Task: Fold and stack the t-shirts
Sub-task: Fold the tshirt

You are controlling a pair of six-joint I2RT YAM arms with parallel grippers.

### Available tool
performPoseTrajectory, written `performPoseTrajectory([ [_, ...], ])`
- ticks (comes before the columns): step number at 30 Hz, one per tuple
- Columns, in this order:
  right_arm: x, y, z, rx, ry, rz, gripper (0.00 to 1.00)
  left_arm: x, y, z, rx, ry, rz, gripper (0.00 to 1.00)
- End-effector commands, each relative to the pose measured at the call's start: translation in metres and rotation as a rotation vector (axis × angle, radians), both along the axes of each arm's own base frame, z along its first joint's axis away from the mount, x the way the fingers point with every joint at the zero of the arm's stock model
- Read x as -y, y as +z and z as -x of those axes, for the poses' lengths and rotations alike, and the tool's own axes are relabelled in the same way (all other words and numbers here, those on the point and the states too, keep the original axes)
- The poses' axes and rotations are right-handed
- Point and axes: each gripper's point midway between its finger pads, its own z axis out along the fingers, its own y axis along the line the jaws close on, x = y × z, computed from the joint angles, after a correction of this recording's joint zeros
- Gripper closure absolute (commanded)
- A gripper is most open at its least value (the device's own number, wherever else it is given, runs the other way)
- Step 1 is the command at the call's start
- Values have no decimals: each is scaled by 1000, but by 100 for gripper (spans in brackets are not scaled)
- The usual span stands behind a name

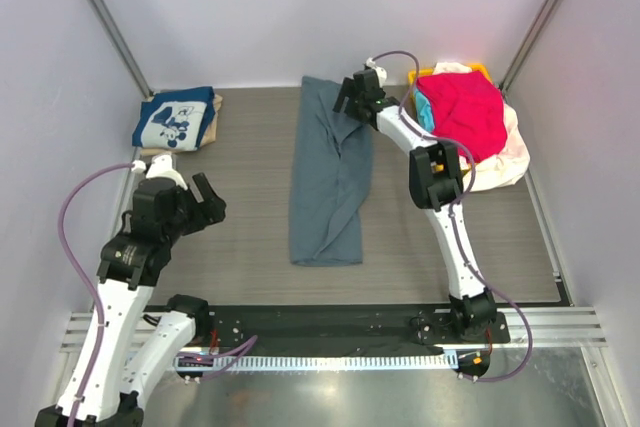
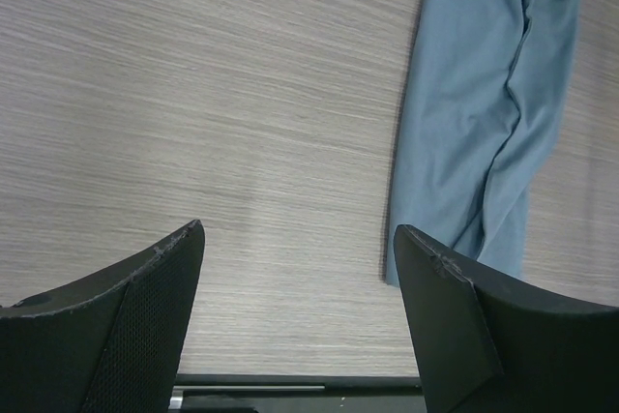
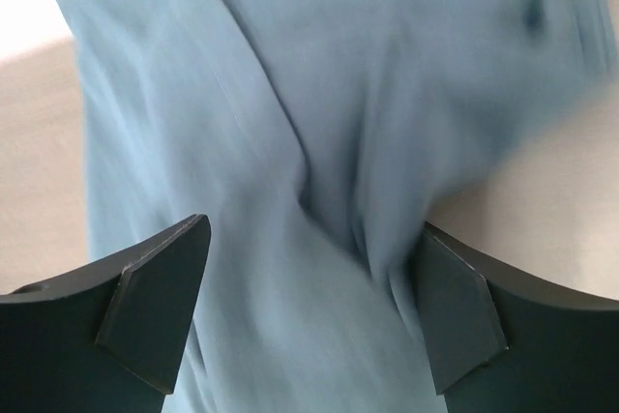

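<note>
**Fig. Lengthwise-folded t-shirt at mid-counter, both grippers free.**

The counter is a matt grey laminate with fine straight grain. At its centre lies the slate blue-grey t-shirt, a long narrow strip of soft knit with a diagonal ridge. If it is folded crosswise as it lies, that ridge would likely be trapped, and the slack upper layer may slide and leave the edges misaligned. At the far right the red t-shirt and cream t-shirt are heaped, crumpled, over the yellow basket. The right arm's elbow is close enough to snag them. At the far left the navy t-shirt sits as a neat rectangle. The right gripper hangs over the strip's far end, jaws wide, apparently pinching nothing. The left gripper gapes empty over bare laminate.
</note>
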Motion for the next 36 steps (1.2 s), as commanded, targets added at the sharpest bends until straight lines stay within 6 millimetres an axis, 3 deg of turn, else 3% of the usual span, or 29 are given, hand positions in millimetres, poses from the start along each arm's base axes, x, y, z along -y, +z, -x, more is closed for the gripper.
performPoseTrajectory([
  [1,22,138,25,145,5,8,12,3,-1,-11,-1,3,13,20],
  [2,32,117,45,75,-9,37,12,5,-8,-14,-35,6,16,20],
  [3,38,119,58,60,-23,41,12,9,-8,-20,-31,6,39,20],
  [4,46,159,77,107,-35,21,12,15,-12,-25,-41,16,73,20],
  [5,55,123,104,12,-41,45,12,21,-27,-32,-89,17,84,21],
  [6,59,124,122,-9,-51,29,12,27,-27,-42,-72,18,102,21],
  [7,66,111,157,-66,-52,28,15,41,-34,-46,-89,-11,107,22],
  [8,66,103,180,-108,-37,18,16,51,-48,-55,-136,-11,113,22],
  [9,58,94,202,-141,-20,2,18,61,-50,-64,-132,-22,116,23],
  [10,61,57,239,-234,-5,28,21,74,-53,-65,-147,-57,115,24],
  [11,57,68,258,-216,14,10,25,82,-47,-71,-142,-73,120,25],
  [12,41,58,282,-247,47,6,27,87,-54,-75,-174,-84,107,26],
  [13,43,33,311,-306,60,19,29,90,-51,-77,-172,-96,103,26],
  [15,30,30,342,-320,102,-15,38,90,-38,-79,-152,-112,85,25],
  [16,21,13,367,-358,124,-24,41,88,-34,-80,-142,-110,74,24],
  [19,5,3,398,-376,160,-54,44,79,-24,-75,-122,-105,37,22],
  [23,-1,-4,415,-378,165,-29,47,72,-30,-62,-134,-100,30,21],
  [29,-3,-22,420,-407,168,4,63,65,-49,-51,-145,-76,28,21],
  [34,-9,-31,434,-422,177,10,73,63,-45,-46,-130,-82,35,21],
  [36,-6,-36,436,-428,168,19,84,62,-43,-45,-122,-81,35,20],
])
